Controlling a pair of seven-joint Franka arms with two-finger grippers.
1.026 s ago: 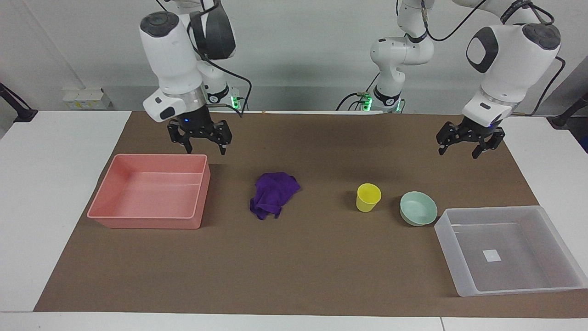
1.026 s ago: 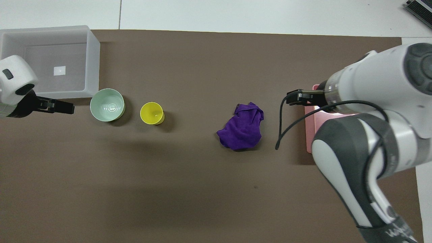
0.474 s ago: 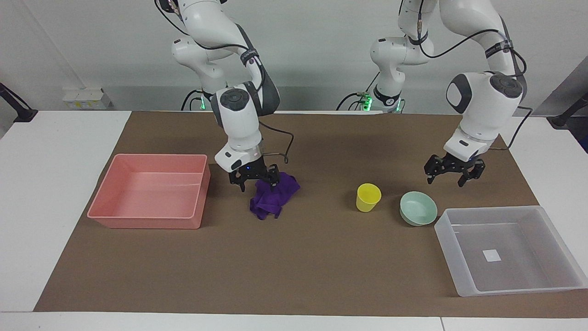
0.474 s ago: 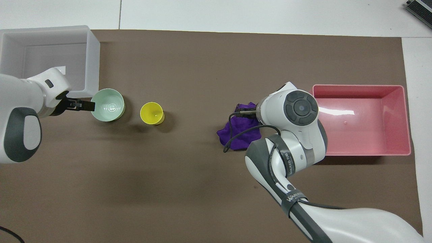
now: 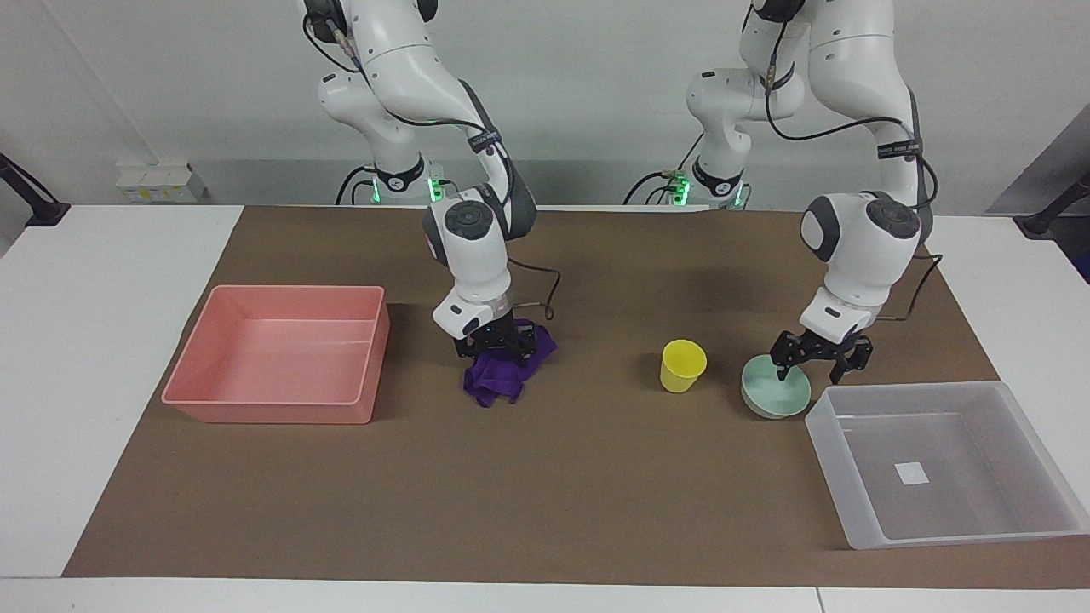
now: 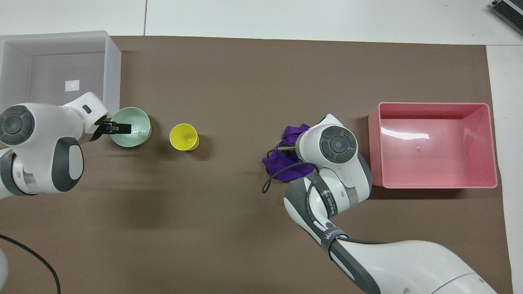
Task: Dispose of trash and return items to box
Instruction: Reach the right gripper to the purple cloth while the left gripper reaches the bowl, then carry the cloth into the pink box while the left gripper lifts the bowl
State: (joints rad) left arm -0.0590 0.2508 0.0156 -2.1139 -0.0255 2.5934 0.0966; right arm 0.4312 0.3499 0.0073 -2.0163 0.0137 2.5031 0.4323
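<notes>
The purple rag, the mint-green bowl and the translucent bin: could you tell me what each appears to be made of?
Purple rag: soft matte cloth, judging by its wrinkled folds.
Mint-green bowl: smooth and slightly glossy with light glints inside; probably plastic, possibly glazed ceramic.
Translucent bin: frosted plastic, its white label showing through.

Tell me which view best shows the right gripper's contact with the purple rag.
The facing view: the right gripper is down on the purple rag, fingers pressed into its folds. In the overhead view the arm's wrist partly covers the gripper; much of the rag shows.
</notes>
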